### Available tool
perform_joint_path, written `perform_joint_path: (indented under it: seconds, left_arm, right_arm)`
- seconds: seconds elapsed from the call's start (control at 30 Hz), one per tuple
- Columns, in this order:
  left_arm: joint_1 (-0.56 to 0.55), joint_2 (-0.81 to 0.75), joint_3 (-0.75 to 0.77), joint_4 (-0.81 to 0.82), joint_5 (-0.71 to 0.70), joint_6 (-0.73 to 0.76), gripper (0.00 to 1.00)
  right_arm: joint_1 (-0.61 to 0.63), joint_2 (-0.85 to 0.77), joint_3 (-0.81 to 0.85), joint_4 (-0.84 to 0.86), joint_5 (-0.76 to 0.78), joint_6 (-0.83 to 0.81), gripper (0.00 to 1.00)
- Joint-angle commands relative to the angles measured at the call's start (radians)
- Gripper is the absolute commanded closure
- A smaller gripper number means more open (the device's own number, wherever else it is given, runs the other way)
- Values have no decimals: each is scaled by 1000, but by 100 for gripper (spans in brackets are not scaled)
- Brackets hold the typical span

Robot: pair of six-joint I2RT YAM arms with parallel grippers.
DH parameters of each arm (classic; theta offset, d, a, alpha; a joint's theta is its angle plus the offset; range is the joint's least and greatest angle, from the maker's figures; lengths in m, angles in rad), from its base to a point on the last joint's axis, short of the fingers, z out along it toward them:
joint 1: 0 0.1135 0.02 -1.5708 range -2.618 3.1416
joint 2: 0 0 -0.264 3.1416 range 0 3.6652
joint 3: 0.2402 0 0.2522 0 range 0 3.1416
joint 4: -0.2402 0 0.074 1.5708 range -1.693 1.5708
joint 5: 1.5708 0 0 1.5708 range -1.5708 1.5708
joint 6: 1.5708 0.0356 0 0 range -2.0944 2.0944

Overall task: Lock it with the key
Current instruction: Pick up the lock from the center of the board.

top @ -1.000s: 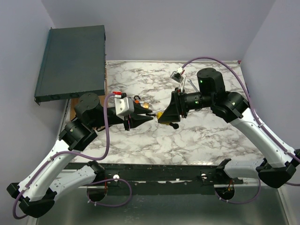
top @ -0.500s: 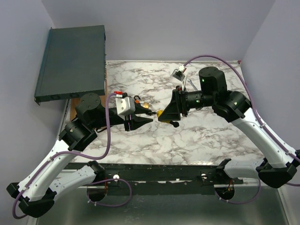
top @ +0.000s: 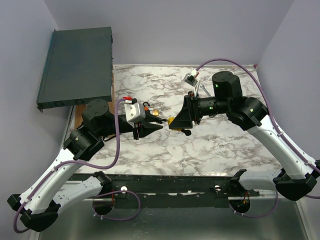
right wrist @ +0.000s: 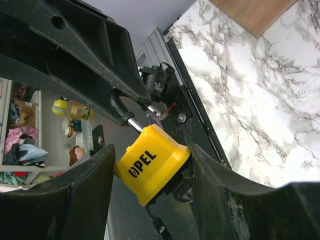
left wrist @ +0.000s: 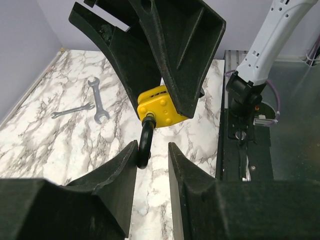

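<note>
My right gripper [right wrist: 152, 165] is shut on the yellow padlock [right wrist: 150, 167], lettered OPEL, and holds it by its sides above the table. The padlock's black shackle [left wrist: 144, 145] points at my left gripper [left wrist: 153, 147]. The left gripper's jaws stand a little apart: the shackle's loop touches the tip of one finger [left wrist: 120, 172] and stays clear of the other. A key on a ring [right wrist: 182, 190] sits at the padlock's underside, with a dark tab hanging below it. From above, the padlock [top: 171, 121] hangs between the two gripper tips, left gripper [top: 159, 126] and right gripper [top: 176, 121].
Two wrenches [left wrist: 97, 95] lie on the marble table [top: 210, 150] behind the right arm. A small brass and red object [top: 154, 110] lies beside the left gripper. A dark green box [top: 77, 67] sits at the back left, partly off the table.
The left gripper's tips have barely moved and stay at the padlock's shackle. The right gripper still holds the padlock in about the same place.
</note>
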Motion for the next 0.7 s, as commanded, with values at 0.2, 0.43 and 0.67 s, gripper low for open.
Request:
perform_joint_path:
  seconds: [0.2, 0.43, 0.67]
  left_arm:
    - [-7, 13, 23, 0, -9, -25, 71]
    - [-7, 34, 13, 50, -54, -125, 94]
    - [-7, 22, -64, 234, -145, -369, 100]
  right_arm:
    - [1, -1, 18, -7, 26, -17, 93]
    - [0, -1, 15, -1, 51, -19, 93]
    - [-1, -26, -28, 117, 121, 8, 71]
